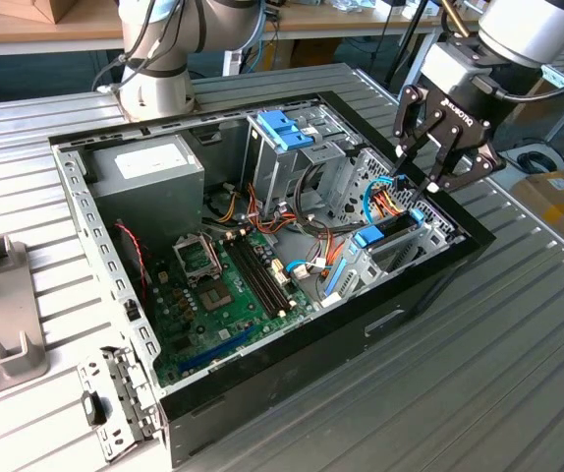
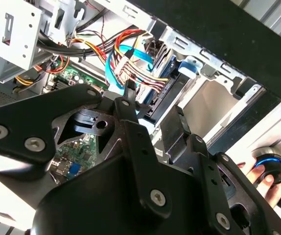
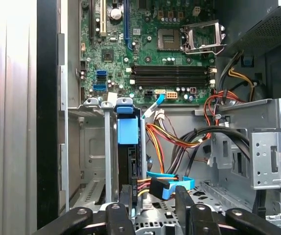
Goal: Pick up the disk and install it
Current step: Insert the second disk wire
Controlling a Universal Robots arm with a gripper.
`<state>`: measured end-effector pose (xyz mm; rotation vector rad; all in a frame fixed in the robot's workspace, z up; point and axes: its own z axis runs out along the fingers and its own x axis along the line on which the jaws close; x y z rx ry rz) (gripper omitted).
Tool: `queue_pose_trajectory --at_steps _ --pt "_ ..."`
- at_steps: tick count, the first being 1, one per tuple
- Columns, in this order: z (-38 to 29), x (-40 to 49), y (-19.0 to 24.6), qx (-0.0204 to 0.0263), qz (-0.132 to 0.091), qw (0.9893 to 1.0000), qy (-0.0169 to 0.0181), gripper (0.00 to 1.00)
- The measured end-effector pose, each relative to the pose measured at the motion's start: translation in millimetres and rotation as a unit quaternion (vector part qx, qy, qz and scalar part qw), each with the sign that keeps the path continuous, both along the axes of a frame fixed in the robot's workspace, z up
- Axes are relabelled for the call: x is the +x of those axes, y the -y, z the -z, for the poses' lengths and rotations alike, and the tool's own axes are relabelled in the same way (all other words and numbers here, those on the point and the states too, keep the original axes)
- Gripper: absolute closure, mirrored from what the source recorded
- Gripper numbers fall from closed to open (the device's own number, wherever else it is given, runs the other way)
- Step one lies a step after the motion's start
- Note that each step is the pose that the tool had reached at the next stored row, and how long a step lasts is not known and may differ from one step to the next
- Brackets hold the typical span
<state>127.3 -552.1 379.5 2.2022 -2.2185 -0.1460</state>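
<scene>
The disk stands on edge in the drive cage at the open computer case's corner, on the exterior view's right, with its light blue bracket on top. In the first wrist view the blue bracket and dark body of the disk sit between metal bay walls, with coloured cables plugged in at its end. My gripper hangs just above that bay, open and holding nothing. Its black fingers straddle the cable end of the disk. In the second wrist view the disk lies just beyond my gripper.
The case lies open on a ribbed metal table. A grey power supply box, the motherboard and a second cage with a blue caddy handle fill it. A person's fingers rest near a blue-ringed knob.
</scene>
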Motion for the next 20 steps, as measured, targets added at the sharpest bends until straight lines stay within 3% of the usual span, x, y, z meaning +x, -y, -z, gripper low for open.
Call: queue_pose_trajectory --at_steps 8,14,20 --pt "0.0 -1.7 0.0 -0.0007 0.000 1.0000 0.0001 0.52" --pt "-0.1 -1.8 0.0 -0.0008 0.000 1.0000 0.0001 0.79" --pt "0.0 -1.9 0.0 -0.0007 0.000 1.0000 0.0001 0.79"
